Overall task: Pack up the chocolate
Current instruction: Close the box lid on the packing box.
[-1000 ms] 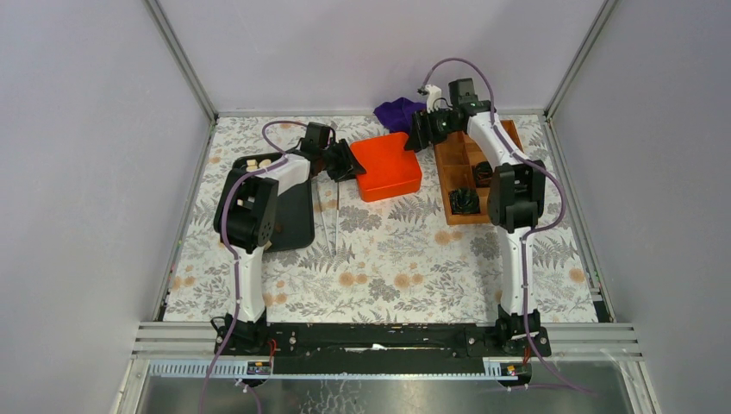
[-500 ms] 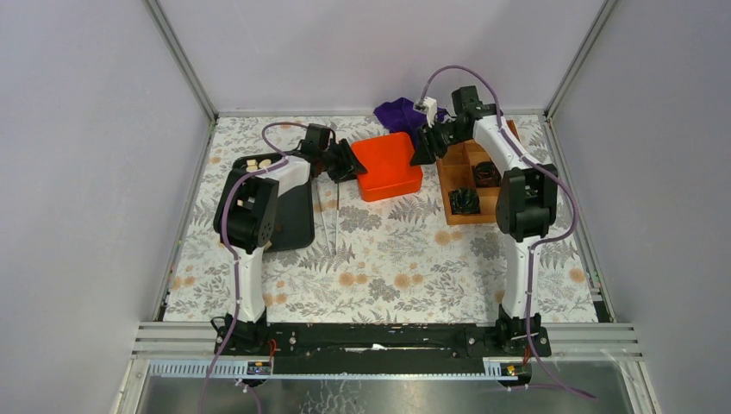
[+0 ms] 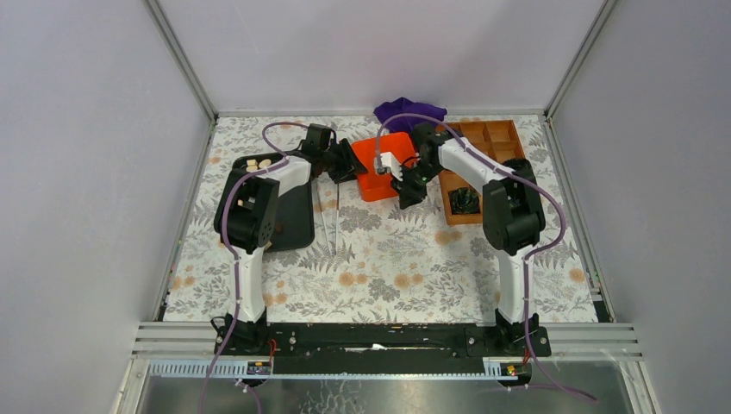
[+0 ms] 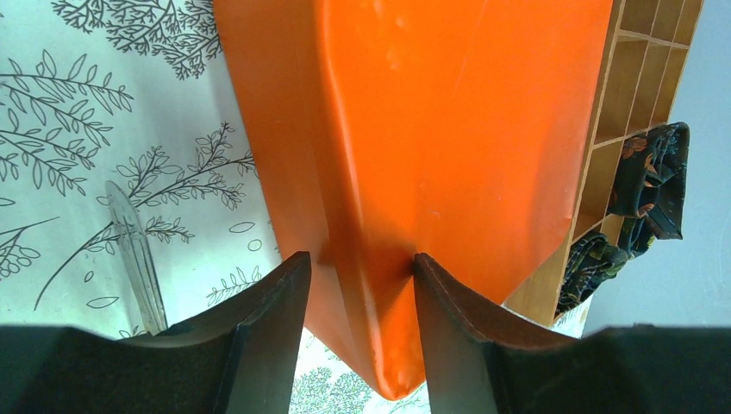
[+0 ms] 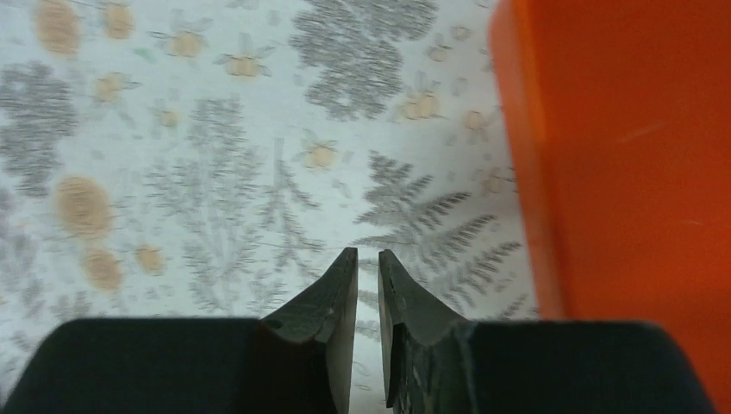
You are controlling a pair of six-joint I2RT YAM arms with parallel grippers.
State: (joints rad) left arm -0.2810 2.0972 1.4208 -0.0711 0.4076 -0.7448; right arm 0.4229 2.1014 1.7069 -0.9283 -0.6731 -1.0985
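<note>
A few cream chocolate pieces (image 3: 257, 162) lie at the back end of a black tray (image 3: 297, 216) on the left, partly behind my left arm. My left gripper (image 3: 349, 162) (image 4: 358, 259) is at the left corner of an orange box (image 3: 372, 153) (image 4: 448, 103). Its jaws stand open astride that corner, and the right pad touches the orange side. My right gripper (image 3: 405, 188) (image 5: 368, 252) hovers over the cloth by the orange box's (image 5: 638, 155) front right edge. Only a thin slit shows between its jaws, with nothing in it.
A wooden compartment box (image 3: 483, 138) (image 4: 603, 129) stands right of the orange box, with dark crinkled wrappers (image 3: 465, 200) (image 4: 646, 172) in its cells. Metal tweezers (image 3: 331, 220) (image 4: 138, 250) lie on the floral cloth beside the tray. A purple cloth (image 3: 401, 110) sits at the back wall.
My right arm swung from above the wooden box's back end forward and left to the orange box's front edge, its jaws closing. The left jaws widened slightly; that arm stayed put.
</note>
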